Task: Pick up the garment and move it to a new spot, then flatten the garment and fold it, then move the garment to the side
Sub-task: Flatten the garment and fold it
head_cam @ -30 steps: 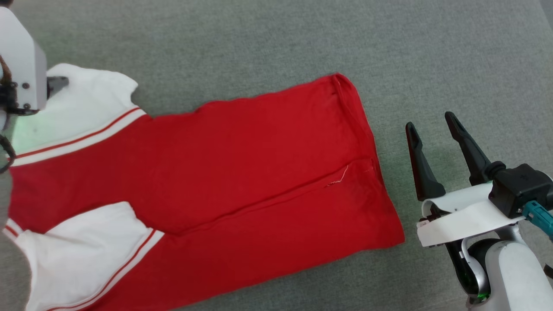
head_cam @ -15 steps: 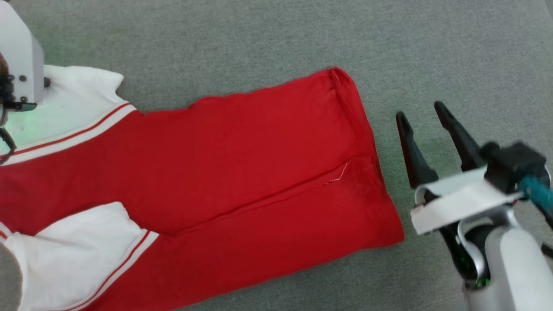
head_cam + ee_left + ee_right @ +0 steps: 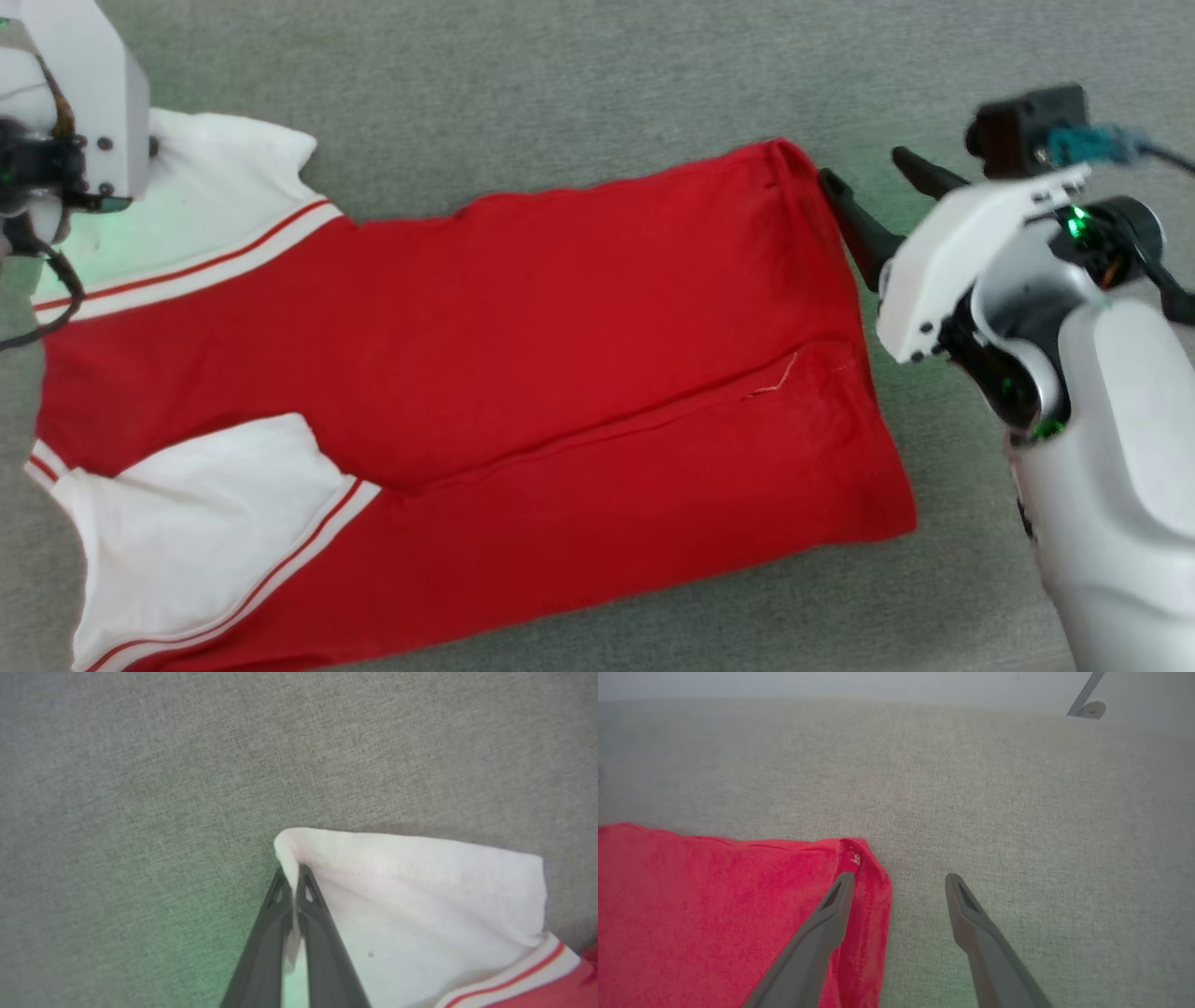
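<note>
The garment (image 3: 560, 308) lies flat on the grey surface, a long red body with white red-striped sleeves at its left end. My left gripper (image 3: 293, 876) is shut on the far corner of the upper white sleeve (image 3: 420, 896), with a fold of cloth pinched between the fingers. In the head view its pale wrist covers that corner at the upper left (image 3: 149, 147). My right gripper (image 3: 878, 184) stands open at the garment's far right hem corner (image 3: 864, 858). One finger (image 3: 836, 900) is over the red hem and the other is over bare surface, nothing between them.
Grey woven fabric (image 3: 560, 84) spreads around the garment on every side. Beyond its far edge a thin metal leg with a round foot (image 3: 1087, 702) stands on a pale floor.
My left gripper has shut on the white sleeve corner. My right gripper has swung up and left from beside the hem to its far corner. The head view has shifted a little.
</note>
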Tool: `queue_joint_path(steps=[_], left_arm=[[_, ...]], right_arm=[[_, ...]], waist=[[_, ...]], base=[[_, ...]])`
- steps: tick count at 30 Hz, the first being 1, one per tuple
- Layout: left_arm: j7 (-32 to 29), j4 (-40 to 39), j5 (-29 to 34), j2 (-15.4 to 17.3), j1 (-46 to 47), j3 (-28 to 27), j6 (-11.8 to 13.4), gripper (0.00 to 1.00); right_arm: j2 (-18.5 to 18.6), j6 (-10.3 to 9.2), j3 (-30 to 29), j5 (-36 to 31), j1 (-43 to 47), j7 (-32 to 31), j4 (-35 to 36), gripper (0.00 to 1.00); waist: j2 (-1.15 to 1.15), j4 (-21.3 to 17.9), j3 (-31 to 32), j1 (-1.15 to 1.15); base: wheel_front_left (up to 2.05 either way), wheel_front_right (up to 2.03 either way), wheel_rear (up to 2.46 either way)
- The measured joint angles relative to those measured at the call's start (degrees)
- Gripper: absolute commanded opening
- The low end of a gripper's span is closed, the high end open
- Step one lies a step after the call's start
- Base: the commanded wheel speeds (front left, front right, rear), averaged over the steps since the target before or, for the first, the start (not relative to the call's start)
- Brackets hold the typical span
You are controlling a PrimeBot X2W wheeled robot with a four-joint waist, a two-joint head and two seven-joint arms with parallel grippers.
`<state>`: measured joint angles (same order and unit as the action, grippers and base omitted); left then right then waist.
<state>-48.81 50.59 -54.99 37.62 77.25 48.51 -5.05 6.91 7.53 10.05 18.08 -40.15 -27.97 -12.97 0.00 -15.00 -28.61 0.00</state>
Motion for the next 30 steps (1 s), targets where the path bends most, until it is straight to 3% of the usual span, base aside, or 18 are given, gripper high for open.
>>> queue_joint_path(steps=[12, 13, 14, 18, 24, 30], left_arm=[[1.0, 0.3, -0.1, -1.4, 1.2, 0.1, -0.2, 0.0], [1.2, 0.3, -0.1, -1.5, 1.2, 0.1, -0.3, 0.0], [1.4, 0.4, -0.1, -1.6, 1.2, 0.1, -0.3, 0.0], [2.6, 0.9, -0.1, -2.3, 1.3, 0.2, -0.3, 0.0], [5.8, 1.6, 0.1, -3.5, 1.2, 0.5, -0.5, 0.0], [7.0, 1.4, -0.9, -3.9, 1.1, 0.1, -1.3, 0.0]], right_arm=[[1.0, 0.0, 6.7, 7.4, -12.5, -13.8, -15.3, 1.0], [1.2, 0.0, 7.4, 8.0, -13.4, -14.9, -16.2, 0.94], [1.4, 0.0, 8.2, 8.5, -14.3, -15.8, -17.1, 0.0], [2.4, 0.01, 9.6, 8.9, -17.1, -17.7, -20.5, 0.0], [2.6, 0.03, 9.5, 8.8, -18.0, -14.5, -23.5, 0.0], [5.4, 0.02, 11.5, 9.2, -17.0, -11.3, -23.2, 0.0]], waist=[[0.0, 1.9, -1.3, 0.0], [0.0, 2.0, -1.3, 0.0], [0.0, 2.1, -1.3, 0.0], [0.0, 2.5, -1.1, 0.0], [0.0, 3.5, 0.1, 0.0], [0.0, 5.0, 2.4, 0.0]], base=[[0.0, 0.0, 0.0], [0.0, 0.0, 0.0], [0.0, 0.0, 0.0], [0.0, 0.0, 0.0], [0.0, 0.0, 0.0], [0.0, 0.0, 0.0]])
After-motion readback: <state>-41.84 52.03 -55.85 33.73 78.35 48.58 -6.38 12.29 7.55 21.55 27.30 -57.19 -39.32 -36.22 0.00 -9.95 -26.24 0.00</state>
